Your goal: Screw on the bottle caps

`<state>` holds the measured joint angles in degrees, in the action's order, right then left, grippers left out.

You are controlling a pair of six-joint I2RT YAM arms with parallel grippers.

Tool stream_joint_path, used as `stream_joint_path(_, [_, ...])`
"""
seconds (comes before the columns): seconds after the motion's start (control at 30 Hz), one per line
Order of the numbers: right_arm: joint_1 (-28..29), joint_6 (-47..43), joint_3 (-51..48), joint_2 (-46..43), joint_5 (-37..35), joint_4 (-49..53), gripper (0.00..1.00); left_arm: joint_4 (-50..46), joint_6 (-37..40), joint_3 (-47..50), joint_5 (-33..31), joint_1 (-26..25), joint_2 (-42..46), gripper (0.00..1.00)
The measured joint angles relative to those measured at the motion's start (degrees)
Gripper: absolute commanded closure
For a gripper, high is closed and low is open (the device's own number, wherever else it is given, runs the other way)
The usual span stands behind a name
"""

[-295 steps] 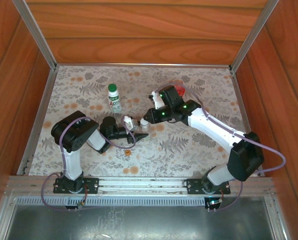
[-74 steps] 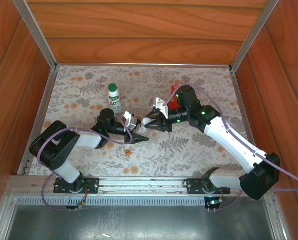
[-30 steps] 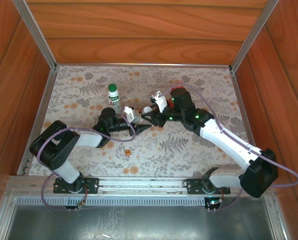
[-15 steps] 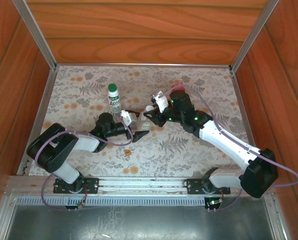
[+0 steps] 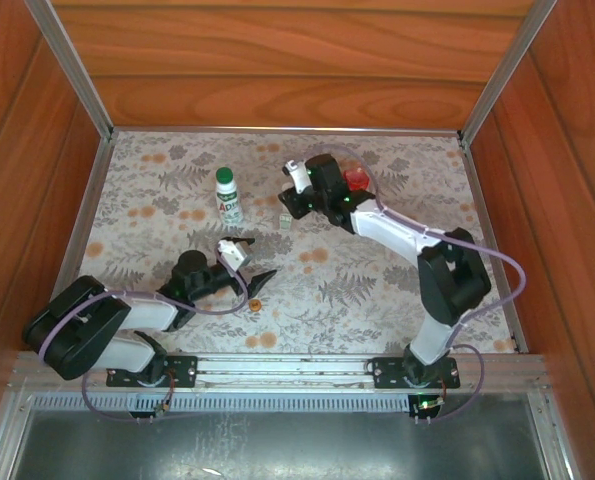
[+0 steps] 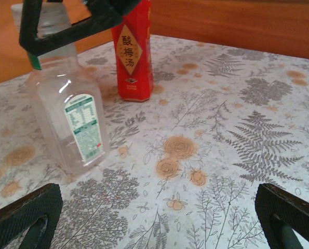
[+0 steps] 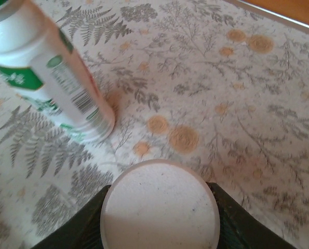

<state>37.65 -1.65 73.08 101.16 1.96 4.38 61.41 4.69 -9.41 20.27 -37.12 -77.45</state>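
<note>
Soft, even, warm light leaves only faint shadows; a small glare sits on the white bottle (image 6: 66, 111), and the white cap (image 7: 160, 205) at bottom center looks slightly soft.

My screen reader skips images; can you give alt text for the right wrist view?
The right hand grips a round white cap between two dark fingers at the bottom centre. At upper left, a white bottle with a green-printed label stands on a fern-and-flower mat.
</note>
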Motion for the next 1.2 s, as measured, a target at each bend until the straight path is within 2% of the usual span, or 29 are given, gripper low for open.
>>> stream_joint_path(0.1, [-0.4,-1.2,3.6,4.2,0.0,0.0,0.72,-0.3,0.0,0.4,-1.2,0.0,1.5,0.0])
stream_joint_path(0.2, [-0.6,-2.1,5.4,6.5,0.3,-0.3,0.67,-0.9,0.2,0.7,-2.1,0.0,2.9,0.0])
stream_joint_path(0.27, [-0.6,-2.5,5.7,6.8,0.5,-0.3,0.58,-1.5,0.5,0.8,-2.7,0.0,3.5,0.0])
stream_joint_path(0.37, [-0.6,-3.3,5.7,6.7,1.4,-0.2,0.37,-3.5,1.1,0.7,-3.7,0.0,3.7,0.0])
stream_joint_path(0.47, [-0.6,-3.8,5.6,5.4,2.5,0.9,0.29,-5.2,1.9,0.1,-3.9,0.0,3.7,0.0])
stream_joint_path(0.6, [-0.6,-3.6,2.2,-1.5,2.4,1.0,0.24,-6.4,2.4,-2.1,-3.4,-0.1,3.4,0.0])
stream_joint_path(0.77, [-0.6,-2.7,-7.5,-18.2,-0.7,-1.8,0.0,-6.6,3.3,-6.9,-3.1,-1.8,-0.3,0.0])
stream_joint_path(0.97, [-3.6,-2.8,-13.5,-31.3,-6.1,-0.5,0.0,-7.0,3.5,-14.5,-3.5,-5.1,-7.4,0.0])
stream_joint_path(1.07, [-7.9,-2.6,-13.4,-32.6,-7.0,2.1,0.02,-7.0,3.5,-18.2,-3.5,-6.2,-10.2,0.0])
stream_joint_path(1.2, [-13.6,-2.0,-10.6,-29.1,-6.8,6.4,0.07,-6.9,3.5,-21.1,-3.5,-7.0,-12.5,0.0])
